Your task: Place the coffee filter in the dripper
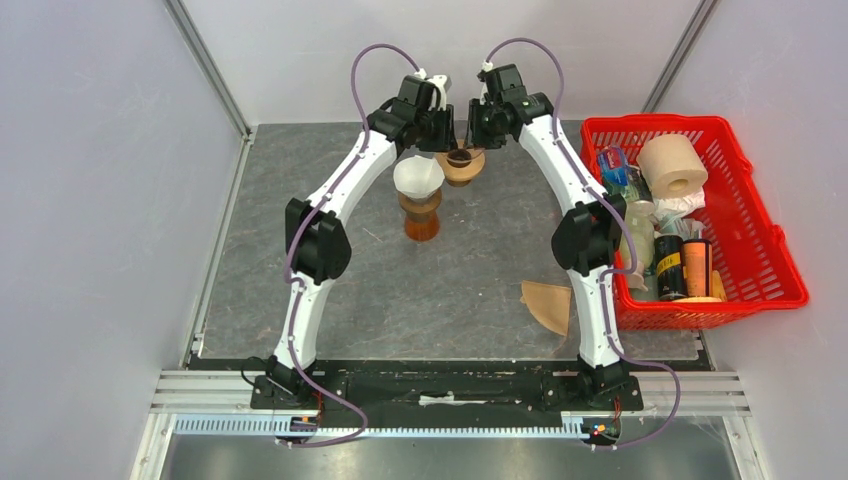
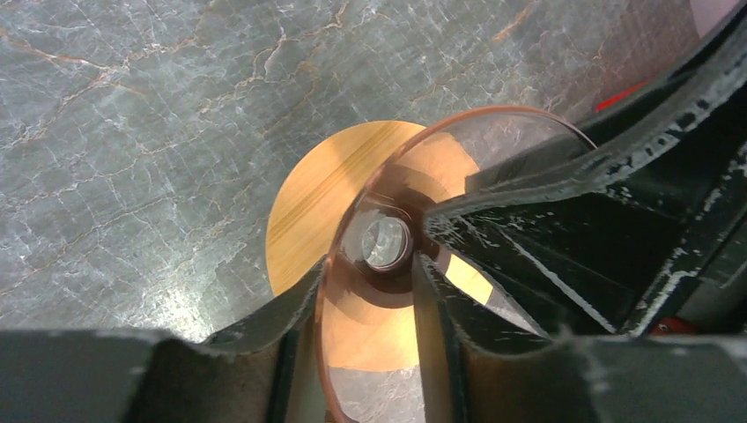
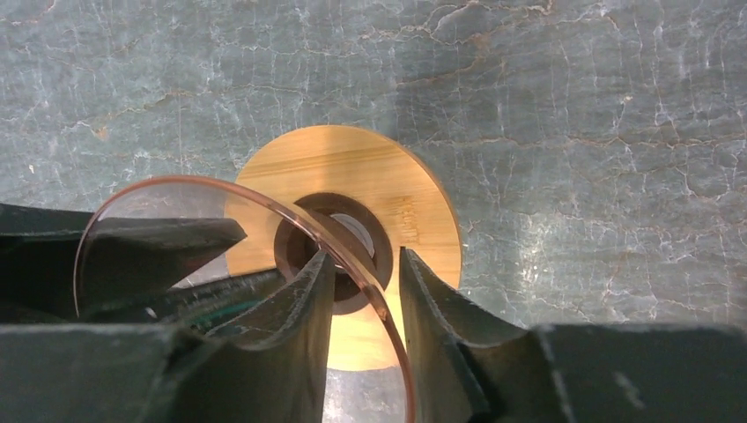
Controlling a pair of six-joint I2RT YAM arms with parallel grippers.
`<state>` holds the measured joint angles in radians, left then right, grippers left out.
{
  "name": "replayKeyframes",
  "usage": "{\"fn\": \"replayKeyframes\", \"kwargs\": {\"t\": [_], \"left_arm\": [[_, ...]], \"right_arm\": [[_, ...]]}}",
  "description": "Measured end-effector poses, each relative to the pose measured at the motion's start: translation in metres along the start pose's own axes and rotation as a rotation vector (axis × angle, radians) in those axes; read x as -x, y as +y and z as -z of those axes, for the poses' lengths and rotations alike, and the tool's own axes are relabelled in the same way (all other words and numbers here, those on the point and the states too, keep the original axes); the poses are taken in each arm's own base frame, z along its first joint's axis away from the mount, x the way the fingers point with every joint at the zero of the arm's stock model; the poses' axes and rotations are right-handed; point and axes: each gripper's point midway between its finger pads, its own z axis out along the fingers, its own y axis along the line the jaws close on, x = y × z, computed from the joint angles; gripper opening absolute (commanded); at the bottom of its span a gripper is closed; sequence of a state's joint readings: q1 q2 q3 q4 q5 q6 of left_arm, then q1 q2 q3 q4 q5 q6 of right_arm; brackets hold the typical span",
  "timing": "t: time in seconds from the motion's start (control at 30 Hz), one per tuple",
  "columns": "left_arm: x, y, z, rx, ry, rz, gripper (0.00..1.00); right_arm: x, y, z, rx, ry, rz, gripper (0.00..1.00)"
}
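The paper filter point(image 1: 548, 303) lies flat on the desk point(image 1: 450, 290), pale brown and fan-shaped, near the front edge and just beside the lower part of the right arm point(image 1: 590, 235). It is well apart from the dripper point(image 1: 462, 165), which is at the far middle of the desk where both arms meet. From either set of jaws the filter lies back toward the bases and to the right, so the right arm is the nearer one. Which corner of the fan is its point is too small to tell.

In the right wrist view the right jaws stand partly open astride the dripper's glass cone. The rim crosses the gap between the fingers point(image 3: 299, 335), so I judge them not clamped on the dripper. The left jaws stand wider apart. The glass wall runs along one finger point(image 2: 264, 335) and the other finger reaches inside the cone near its neck. I cannot tell whether they pinch the glass.

No filter is in the dripper yet. A white cone point(image 1: 418, 175) sits on an amber vessel point(image 1: 421, 215) just beside it
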<state>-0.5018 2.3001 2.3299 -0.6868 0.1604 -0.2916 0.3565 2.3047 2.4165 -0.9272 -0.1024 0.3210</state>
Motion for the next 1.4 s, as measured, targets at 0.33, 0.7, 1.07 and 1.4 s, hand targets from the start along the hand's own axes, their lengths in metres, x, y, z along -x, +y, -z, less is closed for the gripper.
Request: {"fn": "replayKeyframes", "kwargs": {"t": [0.33, 0.7, 1.07, 1.4], "left_arm": [[-0.006, 0.005, 0.001, 0.041, 0.019, -0.002, 0.86], [0.02, 0.008, 0.015, 0.074, -0.05, -0.008, 0.9], [0.06, -0.019, 0.087, 0.034, -0.171, -0.054, 0.91], [0.045, -0.012, 0.25, 0.111, -0.454, -0.125, 0.92]], "right_arm": [[0.018, -0.002, -0.004, -0.02, -0.084, -0.03, 0.76], [0.055, 0.003, 0.04, -0.027, -0.23, -0.034, 0.97], [0.05, 0.013, 0.135, 0.043, -0.415, 0.058, 0.97], [-0.047, -0.025, 0.201, -0.038, -0.386, 0.039, 0.97]]}}
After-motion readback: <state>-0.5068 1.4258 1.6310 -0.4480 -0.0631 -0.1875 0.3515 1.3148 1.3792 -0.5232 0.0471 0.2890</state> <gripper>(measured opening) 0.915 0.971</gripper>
